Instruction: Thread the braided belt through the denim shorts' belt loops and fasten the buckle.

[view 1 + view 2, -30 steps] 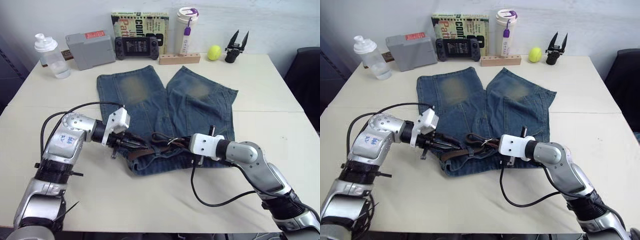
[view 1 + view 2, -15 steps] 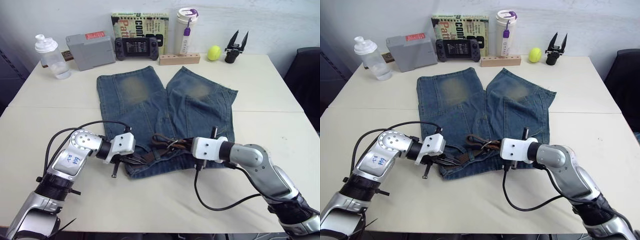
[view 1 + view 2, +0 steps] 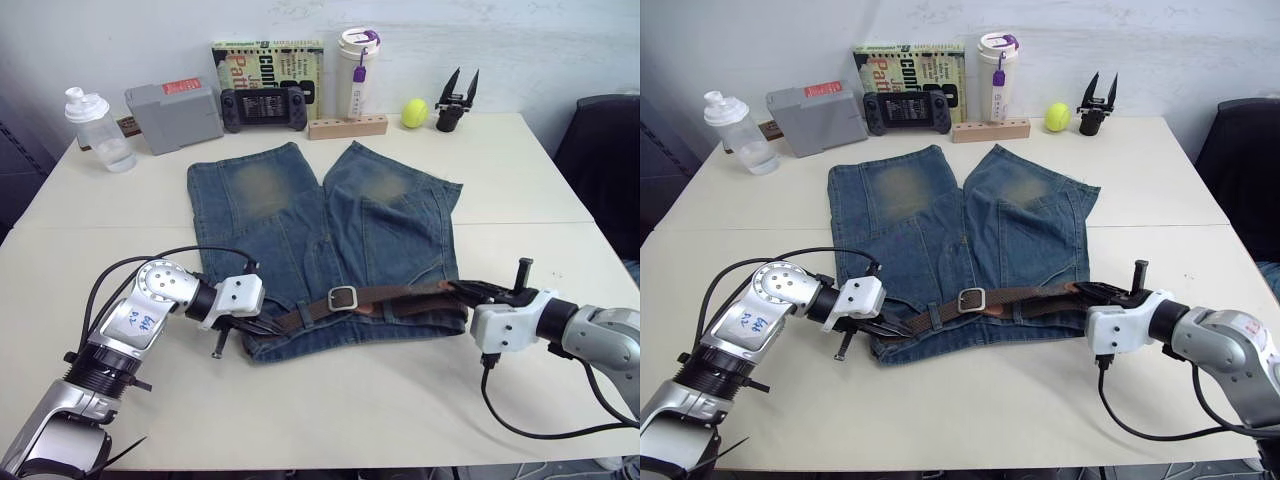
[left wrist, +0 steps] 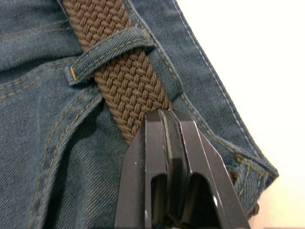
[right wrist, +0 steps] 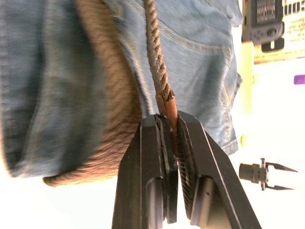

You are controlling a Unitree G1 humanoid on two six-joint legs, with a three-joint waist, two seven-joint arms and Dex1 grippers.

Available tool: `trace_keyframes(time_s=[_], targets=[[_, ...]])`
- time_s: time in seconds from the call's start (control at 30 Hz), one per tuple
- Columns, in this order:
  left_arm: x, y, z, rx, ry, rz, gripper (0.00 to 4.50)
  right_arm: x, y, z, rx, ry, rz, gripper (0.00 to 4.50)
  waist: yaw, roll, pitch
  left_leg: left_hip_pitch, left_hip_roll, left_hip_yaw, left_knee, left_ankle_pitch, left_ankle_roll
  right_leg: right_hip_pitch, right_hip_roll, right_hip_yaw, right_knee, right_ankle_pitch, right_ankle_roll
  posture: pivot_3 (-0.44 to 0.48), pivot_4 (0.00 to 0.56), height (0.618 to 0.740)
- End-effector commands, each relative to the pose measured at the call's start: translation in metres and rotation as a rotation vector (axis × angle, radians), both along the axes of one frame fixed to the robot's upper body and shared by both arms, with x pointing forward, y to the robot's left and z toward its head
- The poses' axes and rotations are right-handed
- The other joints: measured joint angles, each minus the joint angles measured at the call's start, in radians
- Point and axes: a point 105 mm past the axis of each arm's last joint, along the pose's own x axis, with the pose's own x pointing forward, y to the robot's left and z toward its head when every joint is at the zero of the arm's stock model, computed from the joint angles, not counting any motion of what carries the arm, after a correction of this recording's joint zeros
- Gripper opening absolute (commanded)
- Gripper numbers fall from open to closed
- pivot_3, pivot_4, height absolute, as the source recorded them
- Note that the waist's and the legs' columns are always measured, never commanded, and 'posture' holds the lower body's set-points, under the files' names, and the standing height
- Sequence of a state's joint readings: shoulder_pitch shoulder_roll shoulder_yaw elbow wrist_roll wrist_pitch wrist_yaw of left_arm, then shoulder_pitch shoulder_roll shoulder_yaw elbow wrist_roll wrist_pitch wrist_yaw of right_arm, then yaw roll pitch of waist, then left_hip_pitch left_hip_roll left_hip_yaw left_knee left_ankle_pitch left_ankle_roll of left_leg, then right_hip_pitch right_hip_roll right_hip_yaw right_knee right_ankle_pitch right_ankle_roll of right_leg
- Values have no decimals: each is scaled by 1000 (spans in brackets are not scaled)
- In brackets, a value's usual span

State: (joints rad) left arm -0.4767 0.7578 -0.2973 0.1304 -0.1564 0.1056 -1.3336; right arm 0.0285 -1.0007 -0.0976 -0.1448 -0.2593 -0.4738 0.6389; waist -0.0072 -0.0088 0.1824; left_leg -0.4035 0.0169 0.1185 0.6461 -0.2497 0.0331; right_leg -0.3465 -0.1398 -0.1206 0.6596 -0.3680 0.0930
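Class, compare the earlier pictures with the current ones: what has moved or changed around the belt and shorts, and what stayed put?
The right gripper, shut on the braided belt tip, has swung out to the robot's right, drawing the bunched strap straight along the waistband, the buckle now flat mid-waist. The left gripper stays clamped on the belt. The denim shorts lie as before.

The denim shorts [image 3: 330, 235] are faded blue with yellowish patches and tan stitching. The braided belt [image 3: 390, 297] is dark-brown weave, its buckle [image 3: 343, 298] silver.
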Motion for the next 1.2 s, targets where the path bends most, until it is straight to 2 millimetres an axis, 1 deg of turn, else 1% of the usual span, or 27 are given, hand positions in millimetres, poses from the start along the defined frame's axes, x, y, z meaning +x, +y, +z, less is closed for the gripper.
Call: trace_keyframes(time_s=[0.03, 0.17, 0.27, 0.33, 0.37, 0.4, 0.43, 0.47, 0.5, 0.53, 0.57, 0.6, 0.63, 0.67, 0.7, 0.73, 0.77, 0.83, 0.87, 0.93, 1.03, 1.1, 1.17, 1.2], targets=[[-9, 35, -39, 156, 142, 82, 48, 7, -36, -1, -44, -58, -98, 0, 3, 4, -2, 0, 0, 0, 0, 0, 0, 0, 0, 0, 0, 0, 0, 0, 150, 694], [-9, 30, -30, 84, 137, 61, 48, 10, -23, -4, 13, -67, -67, 0, 3, 5, -3, 0, 0, 0, 1, 0, 1, 0, 0, 0, 0, 0, 0, 0, 150, 694], [-6, 25, -22, 27, 124, 67, 48, 10, -21, -4, 49, -61, -59, 0, 3, 5, -3, 0, 0, 0, 1, 0, 1, 0, 0, 1, 0, 0, 0, 0, 150, 694], [-2, 19, -6, -72, 137, 89, 0, 9, -19, 1, 89, -56, -50, 906, 3, 5, -3, -1, 0, 0, 1, 0, 2, 0, 0, 1, 0, 0, -1, 0, 150, 694], [-2, 17, 2, -124, 153, 98, 0, 7, -18, 2, 106, -45, -45, 955, 2, 5, -3, -1, 0, 0, 1, 1, 4, -1, 0, 1, 0, 0, -1, 0, 150, 694], [-2, 17, 10, -166, 166, 102, 0, 7, -18, 5, 131, -30, -48, 1456, 1, 3, -2, -1, 0, 0, 1, 1, 4, -1, 0, 1, 0, -1, -1, 0, 150, 694], [-2, 18, 17, -200, 180, 104, 334, 8, -16, 9, 155, -20, -49, 1924, -1, 2, -1, -2, 0, 0, 1, 1, 5, -1, 0, 1, 0, -1, -1, 0, 150, 694], [-3, 19, 24, -229, 196, 110, 668, 9, -14, 15, 171, -20, -43, 2232, -1, 0, 0, -2, 0, 0, 1, 1, 5, -1, 0, 1, 0, -1, -1, 0, 150, 694], [-4, 20, 32, -257, 206, 110, 1119, 10, -12, 22, 189, -20, -39, 3089, -1, 0, 0, -3, 1, -1, 1, 1, 5, -2, 0, 1, 0, -1, -1, 0, 150, 694], [-4, 22, 41, -287, 220, 117, 1255, 10, -11, 28, 203, -16, -38, 3201, -1, 0, 0, -3, 1, -1, 1, 1, 5, -2, 0, 1, 0, -1, -1, 0, 150, 694], [-4, 29, 57, -337, 222, 141, 1553, 11, -15, 38, 255, 1, -63, 3508, 0, 0, 1, -3, 1, -1, 1, 1, 5, -2, 0, 1, 0, -1, -1, 0, 150, 694], [-3, 35, 70, -380, 222, 169, 1764, 12, -19, 45, 321, 31, -92, 3762, 1, -1, 1, -3, 1, -1, 1, 1, 5, -2, 0, 1, 0, -1, -1, 0, 150, 694], [-1, 42, 79, -407, 209, 204, 2036, 12, -22, 53, 441, 63, -130, 4023, 3, -1, 3, -3, 1, -1, 1, 1, 5, -2, 0, 1, 0, -1, -1, 0, 150, 694], [1, 50, 85, -432, 202, 250, 2666, 13, -27, 61, 597, 104, -172, 4498, 3, -2, 5, -4, 1, -1, 1, 1, 5, -3, 0, 1, 0, -1, -1, 0, 150, 694], [2, 56, 87, -450, 201, 285, 2937, 13, -30, 62, 692, 154, -201, 4500, 3, -2, 6, -5, 1, -1, 2, 1, 5, -3, 0, 1, 0, -1, -1, 0, 150, 694], [4, 63, 90, -478, 176, 335, 3219, 10, -36, 57, 775, 231, -242, 4500, 3, -3, 7, -5, 1, -1, 2, 1, 5, -4, 0, 1, 0, -1, -1, 0, 150, 694], [6, 69, 92, -503, 154, 381, 3779, 8, -42, 54, 830, 273, -272, 4500, 3, -4, 9, -7, 1, -2, 2, 1, 5, -5, 0, 1, 0, -1, -1, 0, 150, 694], [6, 84, 97, -596, 144, 491, 4325, 1, -57, 43, 935, 373, -352, 4500, 4, -5, 10, -11, 1, -2, 3, 2, 6, -9, 0, 0, 1, 0, -1, 0, 150, 694], [5, 90, 96, -618, 132, 540, 4422, -1, -64, 40, 966, 394, -390, 4500, 4, -5, 10, -12, 0, -3, 2, 2, 6, -10, -1, -1, 0, 0, -1, 0, 150, 694], [1, 102, 87, -648, 129, 651, 4422, -7, -73, 35, 1035, 448, -449, 4500, 5, -5, 10, -15, 0, -5, 2, 0, 8, -10, -1, -3, -3, 0, -1, 0, 150, 694], [-8, 113, 72, -665, 79, 769, 4422, -11, -82, 26, 1019, 440, -514, 4500, 6, -4, 10, -18, -2, -5, 3, 0, 10, -11, -3, -4, -3, 0, 0, 0, 150, 694], [-10, 122, 60, -647, 42, 868, 4422, -16, -81, 16, 977, 466, -525, 4500, 5, -4, 11, -18, -3, -5, 3, -1, 11, -11, -4, -4, -3, 0, 0, 0, 150, 694], [-18, 127, 37, -591, -14, 940, 4422, -17, -75, 6, 951, 497, -499, 4500, 6, -4, 11, -18, -3, -5, 3, -2, 13, -11, -4, -5, -4, 1, 2, 0, 150, 694], [-22, 127, 31, -575, -27, 957, 4422, -18, -73, 3, 945, 501, -497, 4500, 6, -4, 11, -18, -3, -5, 3, -4, 10, -11, -5, -5, -4, 2, 3, 0, 150, 694]])
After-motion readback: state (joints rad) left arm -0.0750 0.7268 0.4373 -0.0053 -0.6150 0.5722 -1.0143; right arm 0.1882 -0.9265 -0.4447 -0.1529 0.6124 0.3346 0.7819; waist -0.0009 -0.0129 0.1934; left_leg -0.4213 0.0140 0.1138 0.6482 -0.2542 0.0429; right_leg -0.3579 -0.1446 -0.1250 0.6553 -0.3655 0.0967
